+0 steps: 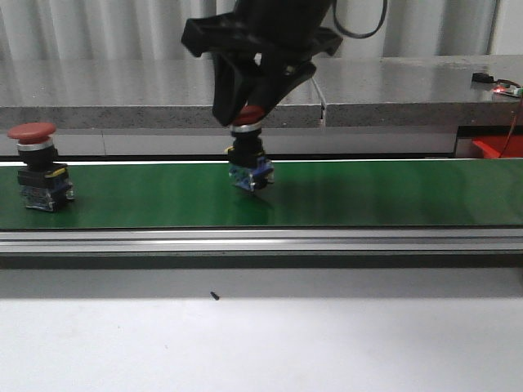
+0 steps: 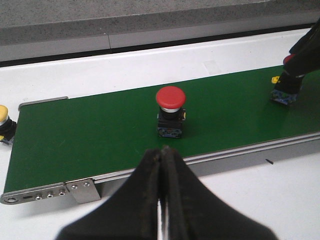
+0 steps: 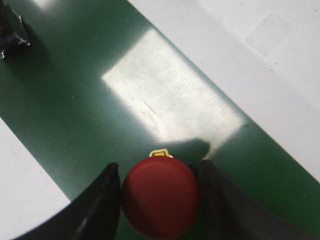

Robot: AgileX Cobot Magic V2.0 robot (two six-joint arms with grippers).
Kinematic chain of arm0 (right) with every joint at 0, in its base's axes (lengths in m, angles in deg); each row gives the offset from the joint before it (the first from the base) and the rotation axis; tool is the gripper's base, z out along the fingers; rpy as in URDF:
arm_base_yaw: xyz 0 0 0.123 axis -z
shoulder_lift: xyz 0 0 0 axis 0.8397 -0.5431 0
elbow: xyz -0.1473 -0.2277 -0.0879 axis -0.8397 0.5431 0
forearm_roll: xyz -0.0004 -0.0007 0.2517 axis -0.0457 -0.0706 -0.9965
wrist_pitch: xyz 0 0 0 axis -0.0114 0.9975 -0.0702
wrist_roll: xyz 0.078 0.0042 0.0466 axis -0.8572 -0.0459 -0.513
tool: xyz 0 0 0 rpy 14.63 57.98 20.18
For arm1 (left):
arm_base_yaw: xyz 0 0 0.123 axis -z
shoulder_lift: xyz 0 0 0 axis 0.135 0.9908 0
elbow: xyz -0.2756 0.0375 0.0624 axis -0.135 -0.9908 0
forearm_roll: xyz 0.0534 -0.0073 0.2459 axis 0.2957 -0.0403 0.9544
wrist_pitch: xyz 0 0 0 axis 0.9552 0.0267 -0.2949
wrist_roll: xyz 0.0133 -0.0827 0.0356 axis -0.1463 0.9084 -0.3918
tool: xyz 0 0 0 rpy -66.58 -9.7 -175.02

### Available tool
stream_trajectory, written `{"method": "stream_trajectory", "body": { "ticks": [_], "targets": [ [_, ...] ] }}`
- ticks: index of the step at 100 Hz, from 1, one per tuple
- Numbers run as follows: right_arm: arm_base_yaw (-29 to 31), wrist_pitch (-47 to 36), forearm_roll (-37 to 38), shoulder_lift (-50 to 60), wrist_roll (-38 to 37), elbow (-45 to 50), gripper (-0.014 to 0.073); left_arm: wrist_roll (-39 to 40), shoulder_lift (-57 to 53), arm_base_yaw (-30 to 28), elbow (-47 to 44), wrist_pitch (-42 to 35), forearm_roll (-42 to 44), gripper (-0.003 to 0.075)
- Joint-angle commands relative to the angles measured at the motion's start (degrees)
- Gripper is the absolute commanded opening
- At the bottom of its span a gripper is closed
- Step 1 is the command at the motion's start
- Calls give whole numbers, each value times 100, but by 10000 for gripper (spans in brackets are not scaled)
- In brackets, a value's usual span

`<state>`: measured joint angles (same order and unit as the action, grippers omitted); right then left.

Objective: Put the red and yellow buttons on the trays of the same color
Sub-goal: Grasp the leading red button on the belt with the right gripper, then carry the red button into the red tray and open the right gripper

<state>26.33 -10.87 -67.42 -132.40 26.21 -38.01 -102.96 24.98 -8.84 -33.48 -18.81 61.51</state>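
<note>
The right gripper (image 1: pixel 248 114) is matte black, with a broad angular housing narrowing into two tapered fingers (image 3: pixel 97 210), and a black cable loops from its top. The left gripper (image 2: pixel 161 165) has black fingers with worn, rubbery inner edges.

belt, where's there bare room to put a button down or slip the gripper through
The green belt is bare from the gripped red button out toward the robot's right. A shorter bare stretch lies between that button and the standing red button. It is crowded only at the standing red button and under the right gripper, shut on its button. In the left wrist view, a yellow button sits at the belt's end.
</note>
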Motion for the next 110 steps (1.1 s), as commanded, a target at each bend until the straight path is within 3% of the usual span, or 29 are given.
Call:
{"method": "stream_trajectory", "body": {
  "ticks": [1, 22, 74, 110],
  "targets": [
    [245, -189, -83, 624, 71, -181, -4, 16, 24, 50, 136, -356, -158, -19],
    [1124, -162, -83, 1136, 71, -181, -4, 16, 24, 50, 136, -356, -158, -19],
    [4100, -378, -88, 1317, 65, -173, -4, 16, 24, 50, 136, -356, -158, -19],
    [5409, -886, -412, 858, 49, -201, -4, 16, 24, 50, 136, -356, -158, -19]
  ]
}}
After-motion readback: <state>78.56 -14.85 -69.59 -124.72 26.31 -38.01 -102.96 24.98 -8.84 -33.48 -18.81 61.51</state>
